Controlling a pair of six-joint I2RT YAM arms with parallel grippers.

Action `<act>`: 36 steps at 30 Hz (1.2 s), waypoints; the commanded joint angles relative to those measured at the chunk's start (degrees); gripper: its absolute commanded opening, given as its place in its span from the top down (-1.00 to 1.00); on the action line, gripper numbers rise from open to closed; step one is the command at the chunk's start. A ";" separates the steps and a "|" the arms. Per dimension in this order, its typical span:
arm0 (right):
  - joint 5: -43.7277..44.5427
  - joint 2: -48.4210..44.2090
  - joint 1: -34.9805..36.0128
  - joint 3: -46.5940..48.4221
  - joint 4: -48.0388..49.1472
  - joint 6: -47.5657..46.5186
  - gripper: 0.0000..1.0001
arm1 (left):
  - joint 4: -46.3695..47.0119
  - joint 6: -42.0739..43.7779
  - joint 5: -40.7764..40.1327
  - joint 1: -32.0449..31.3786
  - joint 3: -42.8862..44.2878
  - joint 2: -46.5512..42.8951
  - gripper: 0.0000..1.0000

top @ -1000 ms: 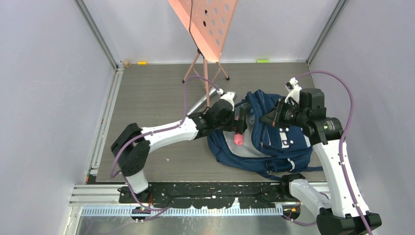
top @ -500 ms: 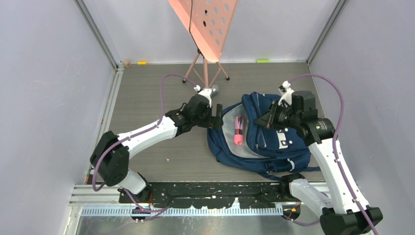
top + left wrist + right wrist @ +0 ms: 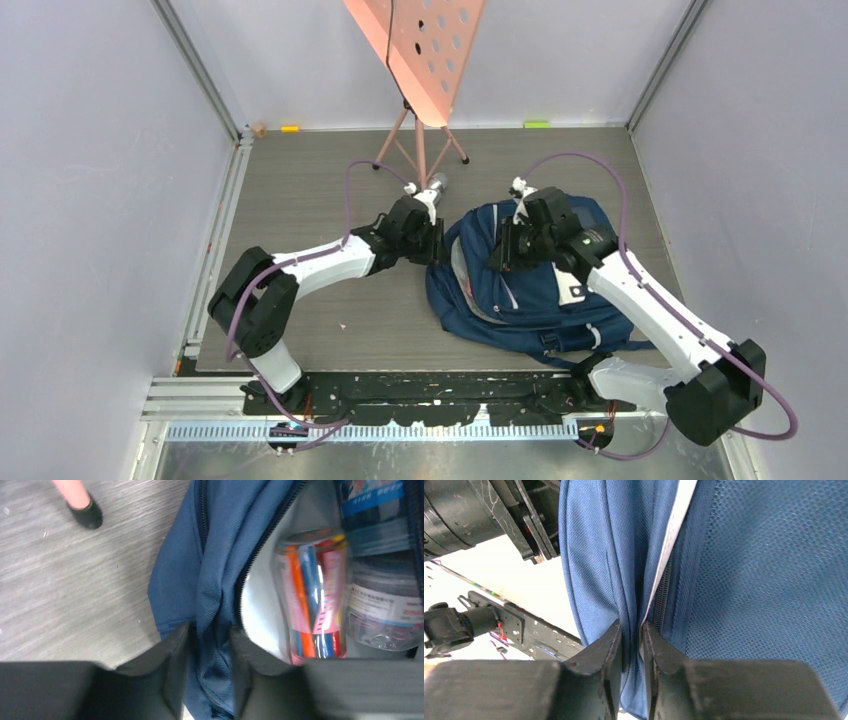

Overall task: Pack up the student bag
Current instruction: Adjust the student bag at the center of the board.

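The bag (image 3: pixel 545 305) lies on the counter (image 3: pixel 300 190) between the two arms. The left pincer (image 3: pixel 209 650), spread wide over the open pocket a second ago, has drawn back to the bag's left lip and now pinches a fold of blue cloth beside the zip. The right pincer (image 3: pixel 631 647) has swung across the top, pinching the opposite edge, so the flap now hides the pen case (image 3: pixel 314 595) from above. The case sits inside, next to a jar (image 3: pixel 382 610). Loading looks finished, and closing the mouth seems next.

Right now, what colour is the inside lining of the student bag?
Pale grey lining inside the navy student bag; the left wrist view shows it best.
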 commanded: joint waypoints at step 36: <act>-4.20 45.84 -15.17 40.04 -10.31 -13.84 -0.84 | 13.35 -7.71 7.51 -1.23 -25.77 -29.49 1.00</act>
